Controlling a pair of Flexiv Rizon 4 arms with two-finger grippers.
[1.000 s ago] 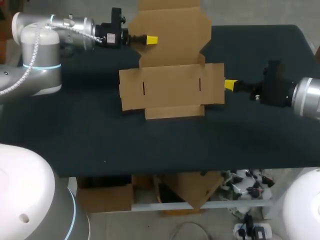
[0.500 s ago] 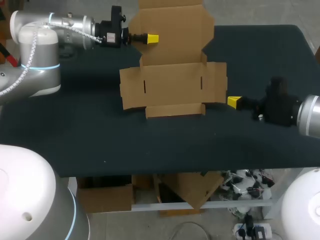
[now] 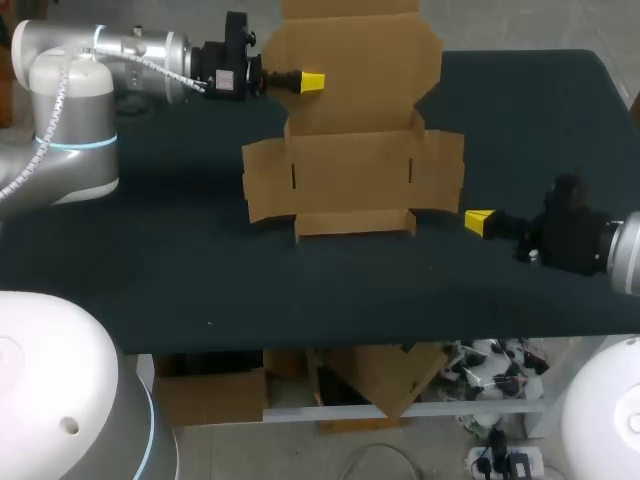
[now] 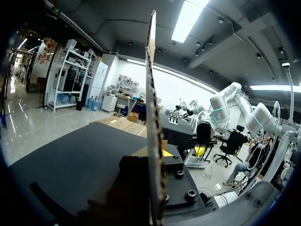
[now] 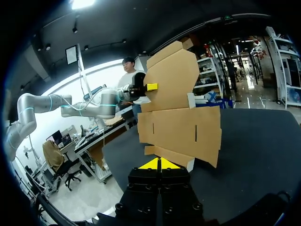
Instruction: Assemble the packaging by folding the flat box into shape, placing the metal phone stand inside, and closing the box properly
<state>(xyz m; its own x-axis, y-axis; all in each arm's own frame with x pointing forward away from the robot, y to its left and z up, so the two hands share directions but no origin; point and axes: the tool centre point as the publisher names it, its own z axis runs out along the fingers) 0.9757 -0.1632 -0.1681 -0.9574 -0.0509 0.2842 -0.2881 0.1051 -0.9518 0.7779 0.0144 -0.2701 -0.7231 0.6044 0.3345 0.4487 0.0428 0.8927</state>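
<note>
Got the left claw (image 3: pixel 312 81) clamped on the cardboard box (image 3: pixel 350 175) by its upright flap, right claw (image 3: pixel 478 222) pinched together, empty, just beside the box's near-right corner over the table (image 3: pixel 150 260).

the box (image 3: pixel 355 170) runs off the head view's upper edge, so the end of its raised flap (image 3: pixel 350 70) is out of sight. in the left wrist view that flap stands edge-on between the fingers of the left gripper (image 4: pixel 154 151) and covers most of their yellow tips; only slivers show either side. the left arm (image 3: pixel 60 110) is cut by the head view's left edge, the right arm (image 3: pixel 622 250) by its right.
</note>
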